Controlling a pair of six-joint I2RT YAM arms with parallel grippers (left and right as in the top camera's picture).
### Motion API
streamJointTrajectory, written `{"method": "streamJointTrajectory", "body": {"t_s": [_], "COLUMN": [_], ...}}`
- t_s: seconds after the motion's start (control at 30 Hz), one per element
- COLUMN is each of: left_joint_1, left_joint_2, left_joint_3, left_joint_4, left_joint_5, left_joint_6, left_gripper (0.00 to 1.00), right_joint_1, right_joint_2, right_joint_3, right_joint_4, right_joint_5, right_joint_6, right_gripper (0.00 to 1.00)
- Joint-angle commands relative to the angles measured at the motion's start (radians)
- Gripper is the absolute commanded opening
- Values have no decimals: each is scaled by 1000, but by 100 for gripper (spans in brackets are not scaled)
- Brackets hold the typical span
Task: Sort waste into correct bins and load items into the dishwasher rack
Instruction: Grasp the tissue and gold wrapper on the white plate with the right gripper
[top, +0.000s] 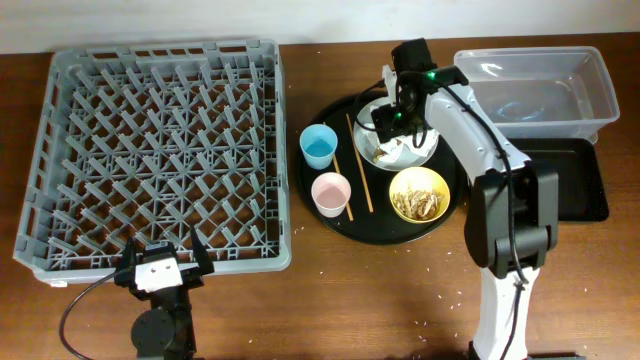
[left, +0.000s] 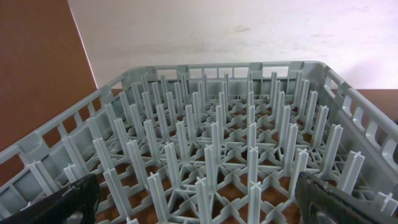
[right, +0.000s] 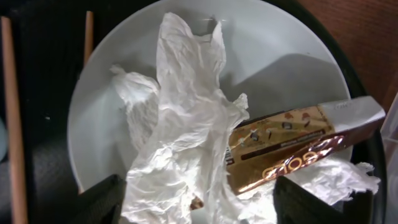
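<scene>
The white plate (top: 398, 152) on the round black serving tray (top: 345, 222) holds crumpled white napkins (right: 180, 137) and a brown-and-gold snack wrapper (right: 292, 146). My right gripper (right: 199, 202) is open, its fingers straddling the napkins and the wrapper's end just above the plate (right: 280, 56). The yellow bowl (top: 419, 194) holds tan food scraps. The light-blue cup (top: 319, 146), pink cup (top: 331, 194) and chopsticks (top: 360, 165) lie on the tray. My left gripper (left: 199, 202) is open at the near edge of the grey dishwasher rack (top: 160, 150), also in the left wrist view (left: 217, 137).
A clear plastic tub (top: 540, 85) stands at the back right. A black rectangular tray (top: 575, 180) lies in front of it. The wooden table near the front right is bare.
</scene>
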Motion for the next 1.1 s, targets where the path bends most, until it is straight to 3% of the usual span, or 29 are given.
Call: {"method": "streamJointTrajectory", "body": {"t_s": [0.0, 0.13, 0.3, 0.4, 0.5, 0.53, 0.67, 0.93, 1.07], "left_joint_1": [7, 7, 7, 7, 7, 7, 7, 7, 7], "left_joint_2": [-5, -5, -5, -5, -5, -5, -5, -5, -5], "left_joint_3": [-5, -5, -5, -5, -5, -5, -5, -5, -5], "left_joint_4": [2, 2, 2, 2, 2, 2, 2, 2, 2], "left_joint_5": [9, 9, 9, 9, 9, 9, 9, 9, 9], "left_joint_6": [16, 16, 16, 16, 16, 16, 16, 16, 16], "left_gripper": [99, 99, 99, 99, 99, 99, 99, 99, 99], "right_joint_1": [1, -4, -2, -4, 3, 6, 4, -134, -319], "right_joint_2": [24, 44, 150, 179, 232, 227, 206, 100, 101], "right_joint_3": [38, 58, 56, 56, 56, 59, 119, 682, 681], "right_joint_4": [-2, 32, 15, 43, 47, 59, 50, -332, -339], "right_joint_5": [39, 94, 83, 80, 30, 29, 49, 45, 44], "right_joint_6": [-84, -172, -196, -200, -288, -288, -249, 30, 288], "right_gripper": [80, 85, 85, 77, 26, 5, 4, 4, 4]}}
